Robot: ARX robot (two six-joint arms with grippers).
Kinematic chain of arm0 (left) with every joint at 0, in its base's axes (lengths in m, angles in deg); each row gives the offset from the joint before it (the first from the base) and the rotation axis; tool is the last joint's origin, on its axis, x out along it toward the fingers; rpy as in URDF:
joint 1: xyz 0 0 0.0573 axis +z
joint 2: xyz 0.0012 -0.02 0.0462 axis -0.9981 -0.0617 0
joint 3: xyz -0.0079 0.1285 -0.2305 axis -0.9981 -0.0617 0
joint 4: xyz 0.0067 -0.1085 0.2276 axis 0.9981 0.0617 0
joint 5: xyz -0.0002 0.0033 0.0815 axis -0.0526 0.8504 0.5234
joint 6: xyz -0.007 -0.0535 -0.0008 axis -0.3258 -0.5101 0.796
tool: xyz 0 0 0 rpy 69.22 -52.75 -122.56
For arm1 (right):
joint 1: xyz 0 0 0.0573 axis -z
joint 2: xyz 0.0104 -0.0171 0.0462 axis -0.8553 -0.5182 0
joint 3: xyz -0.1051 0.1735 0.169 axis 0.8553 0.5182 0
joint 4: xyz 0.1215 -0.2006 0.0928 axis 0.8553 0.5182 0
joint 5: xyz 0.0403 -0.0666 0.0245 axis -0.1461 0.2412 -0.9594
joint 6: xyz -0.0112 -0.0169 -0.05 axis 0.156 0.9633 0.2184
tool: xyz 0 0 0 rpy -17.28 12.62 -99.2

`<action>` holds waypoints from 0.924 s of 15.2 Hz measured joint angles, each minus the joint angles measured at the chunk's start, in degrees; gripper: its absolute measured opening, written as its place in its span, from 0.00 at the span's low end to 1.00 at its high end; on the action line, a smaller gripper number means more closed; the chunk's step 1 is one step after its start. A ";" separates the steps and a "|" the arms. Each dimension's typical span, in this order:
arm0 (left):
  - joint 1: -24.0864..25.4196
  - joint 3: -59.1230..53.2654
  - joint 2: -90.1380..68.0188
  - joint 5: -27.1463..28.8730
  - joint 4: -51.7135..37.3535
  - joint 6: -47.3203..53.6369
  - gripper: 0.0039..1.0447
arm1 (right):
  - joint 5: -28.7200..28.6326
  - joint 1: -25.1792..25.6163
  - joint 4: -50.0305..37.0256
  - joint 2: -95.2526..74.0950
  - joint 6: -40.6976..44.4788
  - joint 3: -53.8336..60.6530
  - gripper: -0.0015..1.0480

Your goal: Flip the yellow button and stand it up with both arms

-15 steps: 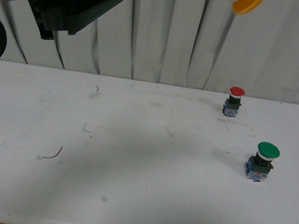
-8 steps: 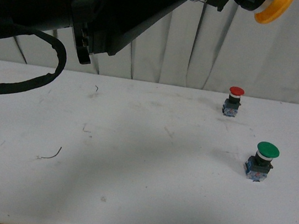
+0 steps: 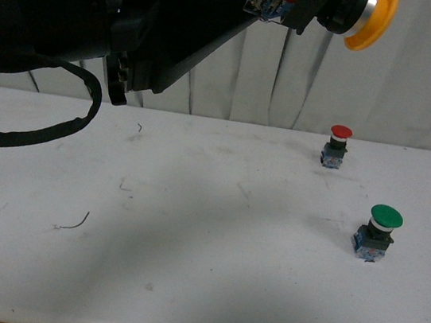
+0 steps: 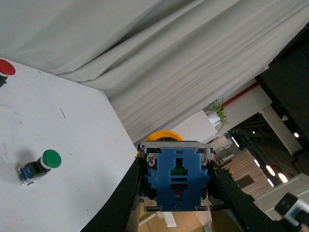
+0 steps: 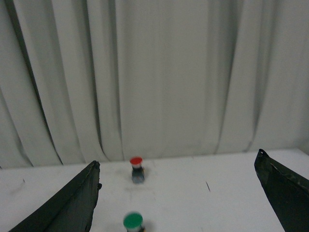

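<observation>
- Closest to the front camera, the left arm (image 3: 53,2) fills the 10 o'clock part of the view as a dark bulk, and a black cable (image 3: 60,127) loops down from it.
- The left claw (image 3: 280,0) reaches out from that arm toward 12 o'clock and is closed on the yellow button (image 3: 362,17), which it holds in the air high above the table (image 3: 182,285).
- The button lies sideways in the grip, with its yellow cap pointing toward 3 o'clock and its blue base toward 9 o'clock.
- In the left wrist view the blue base faces the camera, a dark finger (image 4: 227,193) presses on each side of it, and the yellow cap peeks out behind.
- The right claw (image 5: 178,160) appears only in its own wrist view. Its two dark fingers (image 5: 72,200) are spread wide apart with nothing between them.
- On the table, a thin curl of wire (image 3: 74,224) lies at about 8 o'clock from the centre.
- The green button (image 3: 381,230) stands upright at about 4 o'clock, cap on top.
- The red button (image 3: 337,145) stands upright farther back at about 2 o'clock, near the far edge and well apart from the green one.
- A pale pleated curtain (image 3: 418,93) hangs behind the table.
</observation>
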 joint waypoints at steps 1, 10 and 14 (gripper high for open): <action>0.24 0.04 -0.15 0.09 -0.48 -0.02 0.31 | -1.84 -0.07 -7.78 -8.39 -2.05 -3.48 0.94; 3.52 0.35 -1.97 -0.02 -1.46 -1.22 0.30 | -18.25 -13.88 -31.80 -51.67 -41.44 -28.20 0.94; 3.52 1.20 -2.08 -0.79 -1.25 -1.29 0.30 | -22.01 -21.35 -31.36 -56.11 -61.20 -20.65 0.94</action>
